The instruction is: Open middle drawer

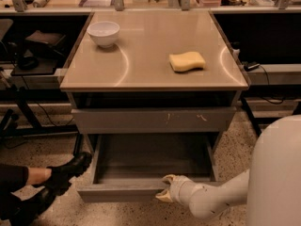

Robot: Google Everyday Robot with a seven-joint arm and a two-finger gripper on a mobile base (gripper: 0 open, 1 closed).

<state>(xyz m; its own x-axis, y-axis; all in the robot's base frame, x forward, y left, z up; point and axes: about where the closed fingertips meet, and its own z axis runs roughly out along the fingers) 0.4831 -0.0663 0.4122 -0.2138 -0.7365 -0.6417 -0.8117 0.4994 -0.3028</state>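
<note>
The middle drawer (117, 192) is pulled out from the grey cabinet, and its wide shallow grey tray (150, 159) shows empty. My gripper (164, 189) is at the drawer's flat front, right of its middle, shut on the front's top edge. My white arm (211, 199) reaches to it from the lower right. Above, the taller grey front with pale scratch marks (150, 120) stands slightly out from the cabinet. The lowest front is hidden under the open drawer.
A white bowl (103, 33) and a yellow sponge (186, 61) lie on the cabinet top (150, 74). A person's black shoes (66, 171) are on the floor just left of the open drawer. My white body (277, 173) fills the lower right. Dark shelving flanks both sides.
</note>
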